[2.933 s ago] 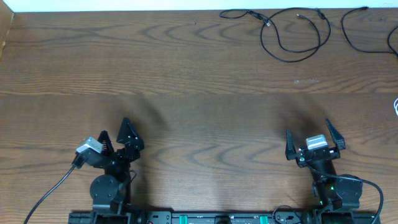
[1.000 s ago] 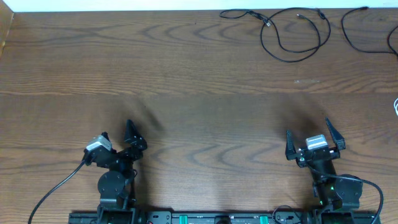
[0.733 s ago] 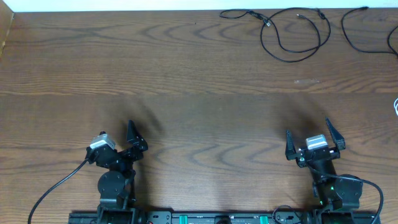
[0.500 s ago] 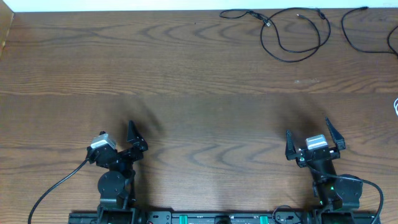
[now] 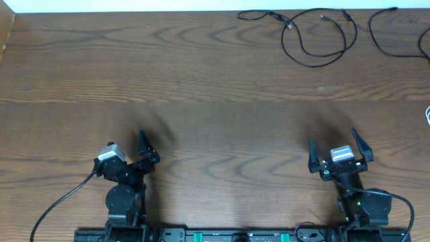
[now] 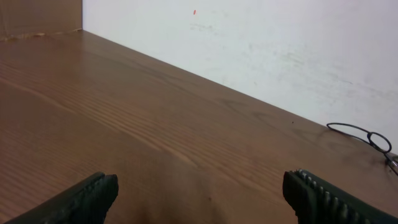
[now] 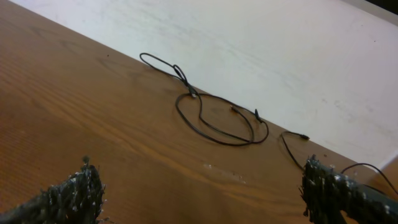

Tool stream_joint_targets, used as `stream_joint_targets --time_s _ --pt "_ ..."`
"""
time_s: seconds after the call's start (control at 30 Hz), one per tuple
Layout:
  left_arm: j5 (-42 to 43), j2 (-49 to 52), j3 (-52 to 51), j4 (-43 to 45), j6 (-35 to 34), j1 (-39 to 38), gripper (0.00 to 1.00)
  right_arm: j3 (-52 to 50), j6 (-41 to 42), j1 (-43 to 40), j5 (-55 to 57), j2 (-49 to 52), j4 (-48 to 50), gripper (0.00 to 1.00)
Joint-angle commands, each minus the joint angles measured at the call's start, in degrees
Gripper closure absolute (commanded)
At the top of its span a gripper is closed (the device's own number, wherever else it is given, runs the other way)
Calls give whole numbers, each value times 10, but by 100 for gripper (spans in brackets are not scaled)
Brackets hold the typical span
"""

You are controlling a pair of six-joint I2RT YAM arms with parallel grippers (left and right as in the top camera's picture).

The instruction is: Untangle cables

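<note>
Thin black cables lie looped at the table's far right, along the back edge, with another black cable further right. A bit of white cable shows at the right edge. The right wrist view looks at the black loop and a plug end. The left wrist view catches a loop far off at right. My left gripper is open near the front left, empty. My right gripper is open near the front right, empty, far from the cables.
A white wall borders the brown wooden table at its back edge. Thick black robot cables trail from the wrist cameras to the front edge. A table corner shows at far left.
Since the earliest frame my left gripper has shifted slightly right and turned. It has held still over the last half second. The right arm and the cables have not moved.
</note>
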Motion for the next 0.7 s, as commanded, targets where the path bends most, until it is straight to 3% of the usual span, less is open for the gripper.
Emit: stream_joint_targets --time_s 0.0,0.67 --pt "-8 2 -9 -24 12 1 8 -1 -5 5 -5 -4 -2 1" --pt "-20 -26 -9 -25 14 7 9 -1 -5 5 -5 -4 -2 1"
